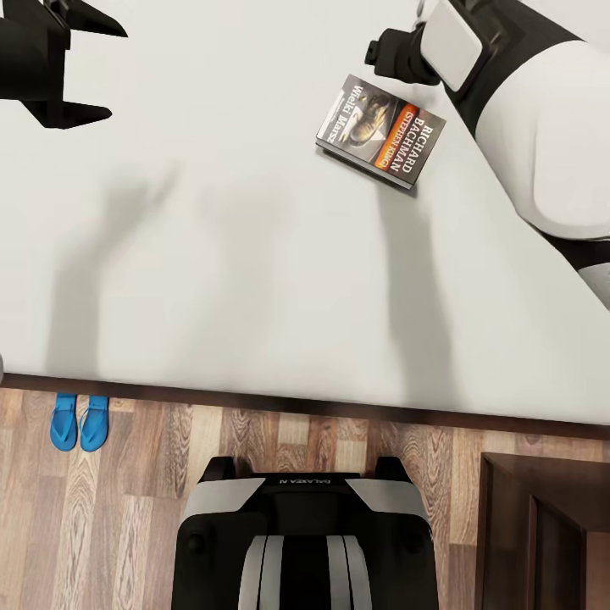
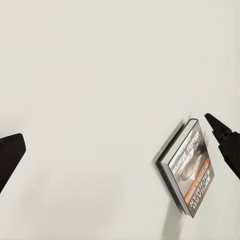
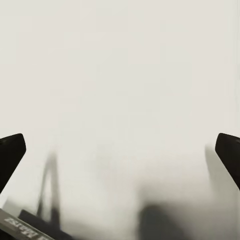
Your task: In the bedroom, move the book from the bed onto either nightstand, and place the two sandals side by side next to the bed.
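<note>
Book [image 1: 380, 130] on bed [image 1: 212, 254], cover lettered "RICHARD BACHMAN"

The bed [image 1: 212, 254] spreads wide across the head view, its pale grey-white mattress smooth and plain, edged along the near side by a dark brown wooden frame. One thing lies on it: the book [image 1: 380, 130], flat and cover up, turned at an angle, over toward the right side of the mattress. The left wrist view catches that same book [image 2: 189, 172] flat on the sheet. Below the frame runs the wood-plank floor [image 1: 280, 474], and on it, at the left, the two blue sandals [image 1: 79, 421] sit side by side, just beside the bed's edge.
</note>
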### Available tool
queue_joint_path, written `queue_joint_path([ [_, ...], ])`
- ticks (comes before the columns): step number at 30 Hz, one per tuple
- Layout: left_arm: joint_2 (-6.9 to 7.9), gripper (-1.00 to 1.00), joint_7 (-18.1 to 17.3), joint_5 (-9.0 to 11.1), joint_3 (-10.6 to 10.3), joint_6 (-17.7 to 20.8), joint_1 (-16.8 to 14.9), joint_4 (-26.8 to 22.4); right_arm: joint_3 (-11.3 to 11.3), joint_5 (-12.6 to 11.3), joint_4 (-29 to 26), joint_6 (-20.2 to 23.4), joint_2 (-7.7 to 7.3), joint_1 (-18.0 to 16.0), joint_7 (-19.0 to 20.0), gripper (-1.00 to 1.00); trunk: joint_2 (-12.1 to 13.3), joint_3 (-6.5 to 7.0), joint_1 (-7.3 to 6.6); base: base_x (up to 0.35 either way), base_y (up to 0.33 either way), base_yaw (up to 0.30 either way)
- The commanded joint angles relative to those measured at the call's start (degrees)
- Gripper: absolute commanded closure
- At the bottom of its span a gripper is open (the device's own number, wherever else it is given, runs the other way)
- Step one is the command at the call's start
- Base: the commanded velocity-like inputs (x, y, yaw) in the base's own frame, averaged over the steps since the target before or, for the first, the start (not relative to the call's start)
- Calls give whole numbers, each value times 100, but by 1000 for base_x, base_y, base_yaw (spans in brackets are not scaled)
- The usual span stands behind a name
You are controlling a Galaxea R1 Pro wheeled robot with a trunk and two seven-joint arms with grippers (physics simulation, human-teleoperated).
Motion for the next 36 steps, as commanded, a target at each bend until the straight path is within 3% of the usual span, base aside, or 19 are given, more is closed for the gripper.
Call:
queue_joint_path([
  [1,4,-100,44,32,-2,32,-6,-2,-107,42,166,57,5,2,-25,-100,-1,-3,1,0,0,0],
  [16,6,-100,44,37,5,32,-30,-2,-108,-219,197,379,5,-6,-55,-100,-1,-3,1,-62,0,0],
  [26,0,-100,37,34,6,32,-40,-2,-107,-235,235,445,5,-8,-62,-100,-1,-3,1,-276,0,0],
  [36,-47,-100,28,30,7,26,-42,-2,-107,-237,315,492,5,-42,-71,-100,-1,-3,1,-50,0,0],
])
